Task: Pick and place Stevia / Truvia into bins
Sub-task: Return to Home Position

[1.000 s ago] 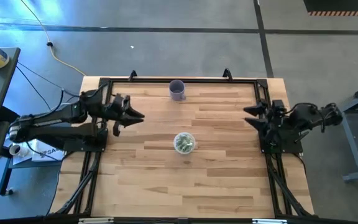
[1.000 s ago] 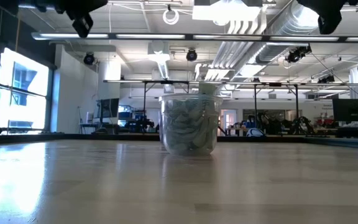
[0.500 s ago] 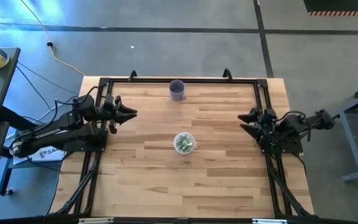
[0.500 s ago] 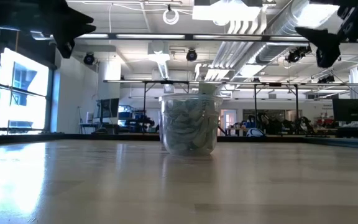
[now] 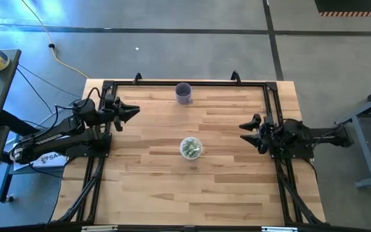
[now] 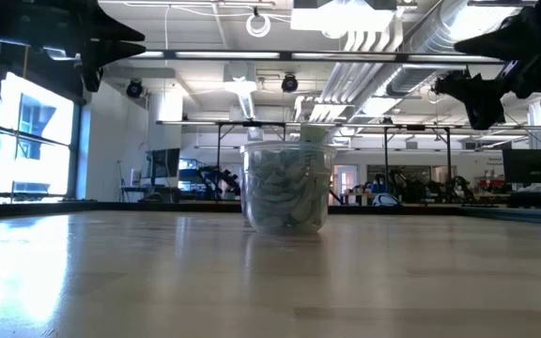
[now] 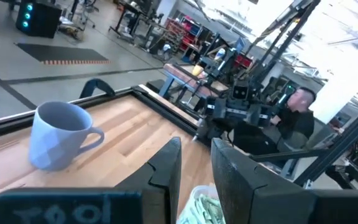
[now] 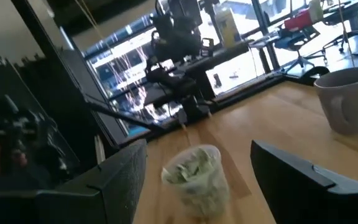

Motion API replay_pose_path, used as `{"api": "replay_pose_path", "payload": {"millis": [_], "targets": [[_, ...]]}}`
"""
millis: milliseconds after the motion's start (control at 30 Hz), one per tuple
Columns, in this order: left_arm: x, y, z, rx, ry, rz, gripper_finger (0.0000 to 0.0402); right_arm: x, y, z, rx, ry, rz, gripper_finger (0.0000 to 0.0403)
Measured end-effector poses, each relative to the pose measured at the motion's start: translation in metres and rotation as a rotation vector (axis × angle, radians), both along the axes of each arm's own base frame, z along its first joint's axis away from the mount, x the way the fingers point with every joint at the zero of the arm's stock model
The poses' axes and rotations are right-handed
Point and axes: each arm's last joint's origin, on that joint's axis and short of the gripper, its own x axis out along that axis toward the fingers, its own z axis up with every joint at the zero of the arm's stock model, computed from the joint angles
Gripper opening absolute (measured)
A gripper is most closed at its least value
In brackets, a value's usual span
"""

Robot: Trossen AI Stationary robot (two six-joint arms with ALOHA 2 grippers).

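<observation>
Wooden table (image 5: pixel 224 187), clear cup (image 6: pixel 286 158) of sachets (image 6: pixel 285 202) at centre, purple cup (image 5: pixel 183 93) at edge, left gripper (image 5: pixel 133 111) slightly parted, right gripper (image 5: pixel 250 132) spread, workshop beyond

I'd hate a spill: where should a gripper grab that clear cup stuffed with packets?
Across the outer wall of the clear cup, about mid-height, coming in level from the side. It stands upright, round and handleless, and packets heap to its rim, so a finger inside would likely jam. The open right gripper faces it from the right side; the left gripper waits at the left.
</observation>
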Motion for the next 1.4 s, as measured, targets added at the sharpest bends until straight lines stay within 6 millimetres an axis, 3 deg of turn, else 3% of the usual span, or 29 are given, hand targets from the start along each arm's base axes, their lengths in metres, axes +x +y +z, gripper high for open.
{"api": "replay_pose_path", "payload": {"millis": [167, 533, 667, 867, 933, 1067, 1267, 1400], "targets": [[0.0, 0.0, 0.0, -0.001, 0.002, -0.001, 0.0124, 0.0, -0.006, -0.009, 0.042, 0.095, 0.001, 0.0277], [0.0, -0.001, -0.001, -0.005, 0.009, -0.009, 0.0124, 0.001, -0.007, -0.01, 0.102, 0.106, -0.003, 0.0277], [-0.001, -0.007, -0.001, -0.003, 0.004, -0.024, 0.0124, 0.0, -0.004, -0.009, 0.1, 0.088, 0.022, 0.0277], [-0.006, -0.026, 0.0, 0.009, -0.043, -0.183, 0.0124, -0.001, 0.004, -0.008, 0.097, 0.072, 0.108, 0.0277], [-0.003, -0.03, -0.007, 0.018, -0.083, -0.246, 0.0124, 0.0, 0.005, -0.01, 0.096, 0.061, 0.124, 0.0277], [0.008, -0.035, -0.042, 0.033, -0.152, -0.32, 0.0124, 0.0, 0.006, -0.01, 0.096, 0.063, 0.125, 0.0277], [0.009, -0.037, -0.092, -0.023, 0.092, -0.345, 0.0124, 0.0, 0.005, -0.01, 0.096, 0.062, 0.115, 0.0277], [0.005, -0.034, -0.083, 0.002, -0.017, -0.253, 0.0124, 0.0, 0.005, -0.01, 0.096, 0.062, 0.113, 0.0277]]}}
